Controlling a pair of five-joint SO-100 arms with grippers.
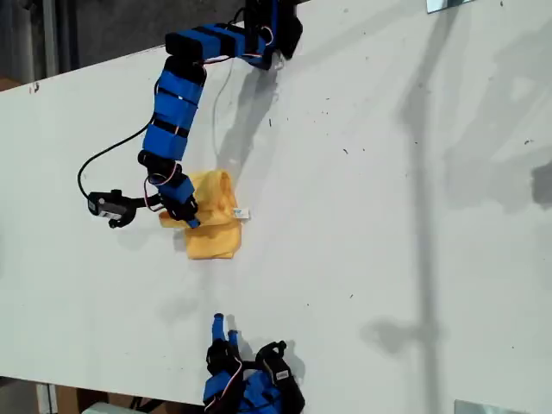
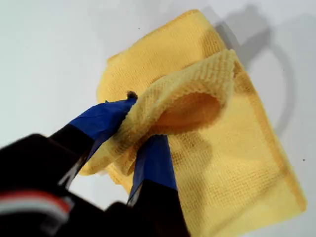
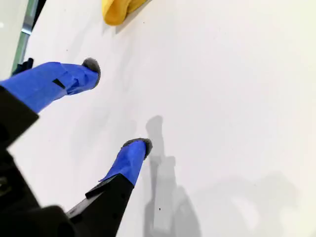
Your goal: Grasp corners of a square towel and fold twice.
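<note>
Gripping raised fold of square towel, my first gripper has jaws clamped on cloth. Towel lies folded on white table, left of centre in exterior view, white tag showing. My second gripper near table's lower edge in exterior view, jaws apart, holding nothing, well apart from towel.

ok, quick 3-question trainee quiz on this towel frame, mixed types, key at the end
1. True or false: my first pincer is shut on a fold of the towel.
2. My second pincer is: A) shut on the towel B) open over bare table C) holding the tag.
3. In the exterior view, on which side of the towel does the white tag stick out?

Key: 1 true. 2 B. 3 the exterior view's right.
</note>
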